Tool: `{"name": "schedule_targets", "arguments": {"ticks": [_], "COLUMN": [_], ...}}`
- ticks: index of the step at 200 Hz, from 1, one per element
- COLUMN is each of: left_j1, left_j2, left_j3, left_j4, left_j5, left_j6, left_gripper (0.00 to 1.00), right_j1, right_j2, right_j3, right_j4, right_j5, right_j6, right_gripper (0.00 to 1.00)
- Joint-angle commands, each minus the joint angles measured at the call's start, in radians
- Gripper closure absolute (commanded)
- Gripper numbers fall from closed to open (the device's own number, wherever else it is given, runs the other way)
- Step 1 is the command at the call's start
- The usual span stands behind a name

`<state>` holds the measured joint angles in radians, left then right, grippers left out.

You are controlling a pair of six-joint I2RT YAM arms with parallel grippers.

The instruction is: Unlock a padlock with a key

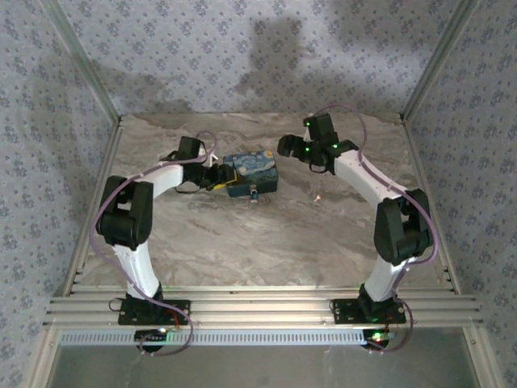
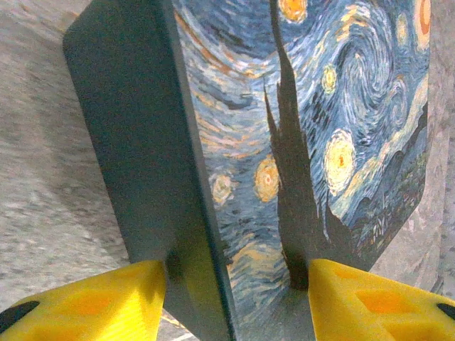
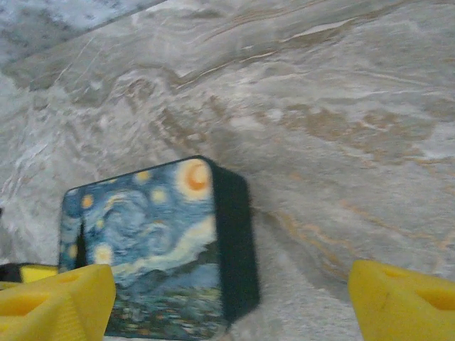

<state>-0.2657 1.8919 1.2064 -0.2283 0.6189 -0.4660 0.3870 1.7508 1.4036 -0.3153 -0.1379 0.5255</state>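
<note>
A swirl-painted blue-and-yellow box (image 1: 251,174) lies on the marble table. The tiny blue padlock (image 1: 254,196) hangs at its near side. To the right, the key (image 1: 320,196) shows as a small pale glint on the table, apart from both grippers. My left gripper (image 1: 216,177) is opening at the box's left end. In the left wrist view its yellow fingers (image 2: 92,305) stand apart at the box's edge. My right gripper (image 1: 287,146) hovers open just right of and behind the box. In the right wrist view the box (image 3: 156,249) lies below its wide-spread fingers (image 3: 402,302).
The marble table (image 1: 266,242) is walled by patterned panels at the back and sides. An aluminium rail (image 1: 258,311) runs along the near edge by the arm bases. Open tabletop lies in front of the box and around the key.
</note>
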Motion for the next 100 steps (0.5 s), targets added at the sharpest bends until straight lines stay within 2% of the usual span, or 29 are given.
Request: {"name": "schedule_targets", "arguments": {"ticks": [1,50,100], "left_j1": [-0.018,-0.02,-0.035], "left_j2": [0.013,0.075,0.138], "left_j3": [-0.055,-0.041,0.033], "left_j4": [-0.039,-0.021,-0.014], "left_j5": [-0.098,-0.078,-0.033], "left_j6": [-0.017,-0.015,-0.015], "left_gripper": [0.44,0.44,0.44], "right_j1": [0.052,0.074,0.081], "right_j2": [0.059,0.171,0.24], "right_j3": [-0.014,-0.006,0.04], "right_j4": [-0.026,-0.019,-0.012], "right_j5": [-0.045,-0.077,-0.12], "right_j6": [0.036,0.091,0.095], "right_gripper": [0.17,0.24,0.42]}}
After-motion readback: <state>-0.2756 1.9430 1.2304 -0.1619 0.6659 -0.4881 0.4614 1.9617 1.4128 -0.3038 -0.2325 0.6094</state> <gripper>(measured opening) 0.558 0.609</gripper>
